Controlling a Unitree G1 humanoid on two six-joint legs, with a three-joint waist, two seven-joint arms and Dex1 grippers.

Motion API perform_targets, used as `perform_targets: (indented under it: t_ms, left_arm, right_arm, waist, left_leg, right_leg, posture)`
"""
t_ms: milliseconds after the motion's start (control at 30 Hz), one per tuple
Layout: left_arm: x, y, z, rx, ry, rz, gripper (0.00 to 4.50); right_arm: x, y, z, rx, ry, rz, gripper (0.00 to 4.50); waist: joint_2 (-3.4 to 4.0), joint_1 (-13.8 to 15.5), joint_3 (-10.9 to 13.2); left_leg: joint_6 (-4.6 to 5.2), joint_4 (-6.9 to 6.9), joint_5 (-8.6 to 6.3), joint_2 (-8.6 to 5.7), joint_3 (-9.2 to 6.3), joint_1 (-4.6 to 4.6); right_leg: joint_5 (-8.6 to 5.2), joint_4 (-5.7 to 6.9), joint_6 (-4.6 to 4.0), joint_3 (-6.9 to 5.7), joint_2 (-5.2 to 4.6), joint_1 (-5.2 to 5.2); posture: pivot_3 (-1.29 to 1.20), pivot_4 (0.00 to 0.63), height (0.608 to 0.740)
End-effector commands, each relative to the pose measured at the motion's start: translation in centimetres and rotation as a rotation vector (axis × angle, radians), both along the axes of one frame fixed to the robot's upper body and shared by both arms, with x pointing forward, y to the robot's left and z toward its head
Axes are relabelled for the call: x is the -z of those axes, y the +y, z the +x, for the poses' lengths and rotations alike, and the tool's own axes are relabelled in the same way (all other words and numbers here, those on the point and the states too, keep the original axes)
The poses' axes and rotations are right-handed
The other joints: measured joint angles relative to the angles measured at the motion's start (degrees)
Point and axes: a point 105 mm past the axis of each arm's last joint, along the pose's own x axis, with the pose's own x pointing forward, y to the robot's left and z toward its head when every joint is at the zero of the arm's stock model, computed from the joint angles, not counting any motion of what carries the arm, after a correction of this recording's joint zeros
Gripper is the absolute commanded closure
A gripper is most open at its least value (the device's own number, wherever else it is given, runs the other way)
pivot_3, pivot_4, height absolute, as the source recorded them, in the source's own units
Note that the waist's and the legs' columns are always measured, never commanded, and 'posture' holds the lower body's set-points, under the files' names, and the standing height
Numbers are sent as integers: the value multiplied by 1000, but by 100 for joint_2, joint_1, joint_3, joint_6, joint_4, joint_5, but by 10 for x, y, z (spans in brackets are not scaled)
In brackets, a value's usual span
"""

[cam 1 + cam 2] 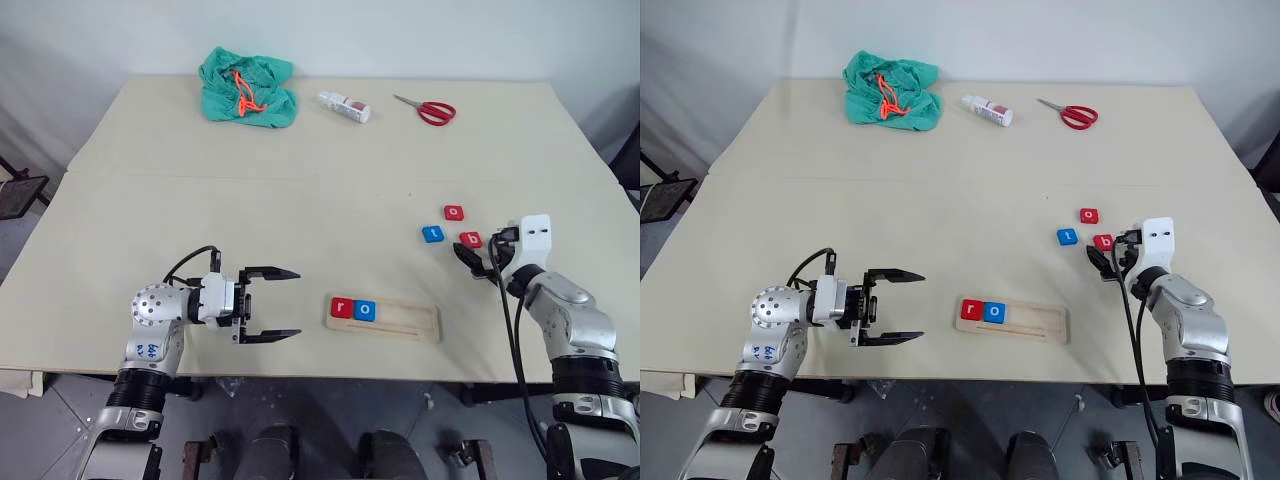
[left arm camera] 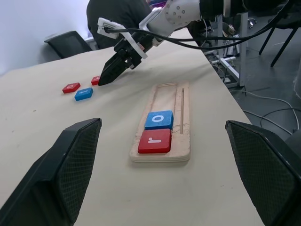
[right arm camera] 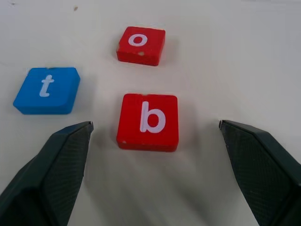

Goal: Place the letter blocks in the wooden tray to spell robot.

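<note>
Risk: our right gripper (image 3: 153, 136), jaws apart, straddles the red b block (image 3: 148, 121); closing off-centre, we could knock the neighbouring t block (image 3: 46, 90). Left gripper (image 1: 270, 304) jaws apart too.

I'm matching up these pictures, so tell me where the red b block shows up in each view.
Left eye view: red b block, right of centre.
Right eye view, right of centre.
Left wrist view, partly hidden behind the right gripper.
Right wrist view, centre.
Shared landmark: blue t block beside it.

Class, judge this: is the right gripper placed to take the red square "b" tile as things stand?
Probably yes: the right gripper is open, the red square "b" tile lies between its fingers, and nothing blocks it.
</note>
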Motion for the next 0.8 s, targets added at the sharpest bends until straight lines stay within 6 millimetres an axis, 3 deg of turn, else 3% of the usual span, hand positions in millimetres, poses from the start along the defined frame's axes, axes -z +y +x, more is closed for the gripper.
perform_targets:
  t_ms: [33, 133, 300, 433, 567, 800]
  left_arm:
    - [-9, 3, -1, -22, -37, -9, 0]
    - [-8, 4, -1, -26, -36, -8, 0]
    - [-8, 4, 0, -28, -36, -9, 0]
    - [-7, 2, 0, 2, -25, -13, 0]
    - [-6, 2, -1, 36, -6, -8, 0]
    - [-5, 6, 6, 59, 4, 12, 0]
  right_arm:
    - [5, 6, 4, -18, 6, 4, 405]
    - [7, 9, 5, -22, 5, 4, 1216]
    - [5, 13, 2, -21, -10, -3, 2983]
    - [-16, 19, -15, -17, -83, -17, 3031]
    - [-32, 39, -48, -52, -114, -4, 3031]
    - [-25, 51, -108, 39, -62, 21, 3031]
  waist:
    - [1, 0, 0]
    - [1, -2, -1]
    - [1, -5, -1]
    - [2, 18, -1]
    - [2, 30, -1]
    - [2, 90, -1]
  left_leg:
    - [0, 0, 0, 0, 0, 1]
    - [0, -2, 0, 1, 1, 3]
    - [0, -2, 0, 3, 1, 4]
    - [0, -6, 0, 2, 1, 2]
    - [0, -8, 0, -2, -4, -4]
    - [-1, -11, 0, -3, -6, 1]
  right_leg:
    - [0, 0, 0, 1, 0, 0]
    - [0, 0, 0, 1, 0, 0]
    - [0, 0, 0, 1, 2, 0]
    - [0, 0, 0, 2, 1, -2]
    - [0, 0, 0, 3, -1, -6]
    - [0, 1, 0, 7, 1, -4]
  posture:
    - [0, 150, 740]
    - [0, 150, 740]
    - [0, 150, 740]
    - [0, 150, 740]
    - [0, 150, 740]
    - [0, 150, 740]
